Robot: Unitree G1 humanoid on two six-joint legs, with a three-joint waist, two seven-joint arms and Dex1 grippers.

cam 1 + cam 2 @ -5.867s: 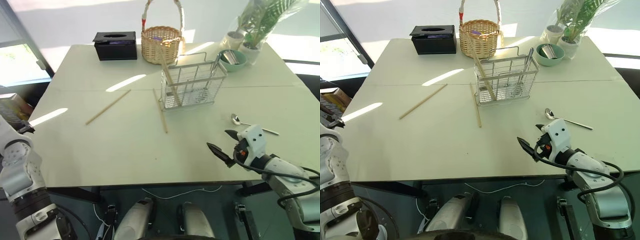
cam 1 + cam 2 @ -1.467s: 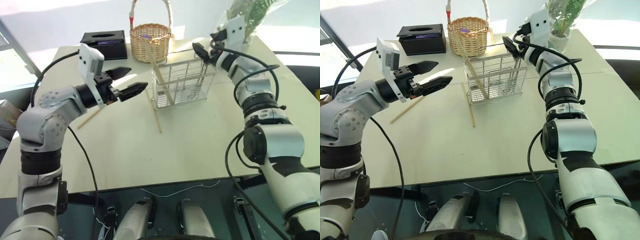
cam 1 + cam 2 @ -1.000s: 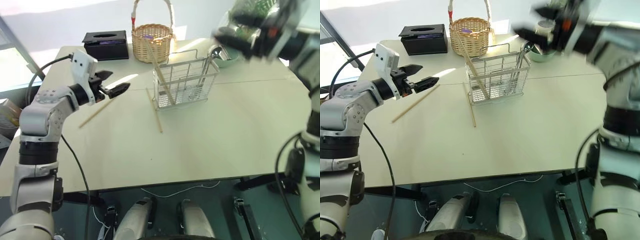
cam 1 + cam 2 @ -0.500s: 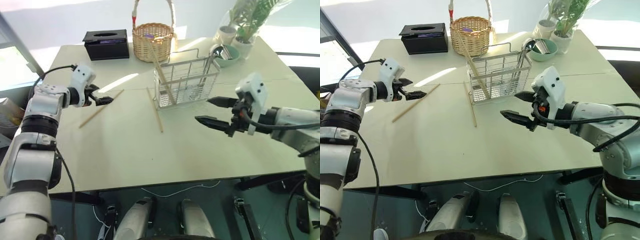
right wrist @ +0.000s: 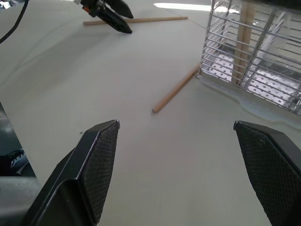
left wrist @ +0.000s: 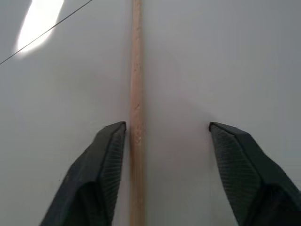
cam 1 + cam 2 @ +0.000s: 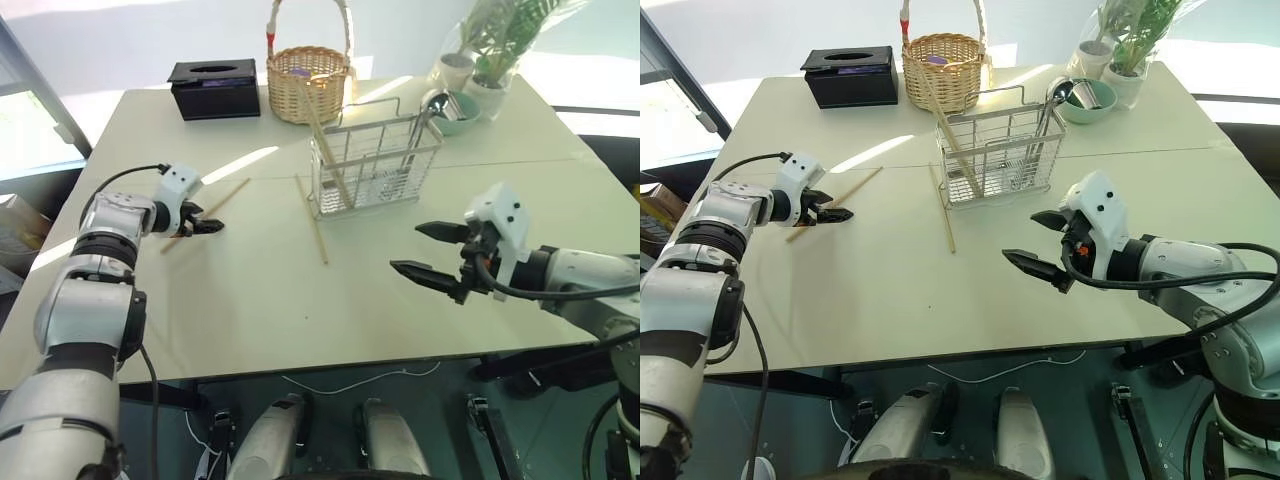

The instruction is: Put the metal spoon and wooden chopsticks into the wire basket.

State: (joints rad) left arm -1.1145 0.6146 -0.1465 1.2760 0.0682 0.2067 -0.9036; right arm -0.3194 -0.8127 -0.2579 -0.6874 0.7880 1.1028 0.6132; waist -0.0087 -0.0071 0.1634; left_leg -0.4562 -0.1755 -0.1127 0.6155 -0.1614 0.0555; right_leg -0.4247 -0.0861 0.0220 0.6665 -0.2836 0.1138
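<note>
1. On the left side of the table [image 7: 250,320], I see my left gripper [image 7: 210,226] down at the surface, straddling one of the wooden chopsticks [image 7: 222,200]. In the left wrist view that stick runs between the fingers [image 6: 106,155], touching one and clear of the other, so the jaws are partly apart and not clamped on it.
2. Just left of the wire basket [image 7: 375,165], a second loose chopstick [image 7: 316,232] lies flat on the table, its far end close to the basket's foot.
3. Inside the basket, another chopstick [image 7: 325,140] leans tilted at the left end, and the metal spoon [image 7: 425,118] stands at the right end, bowl up above the rim.
4. On the right, my right gripper [image 7: 430,252] hangs above the table in front of the basket, spread wide and holding nothing.
</note>
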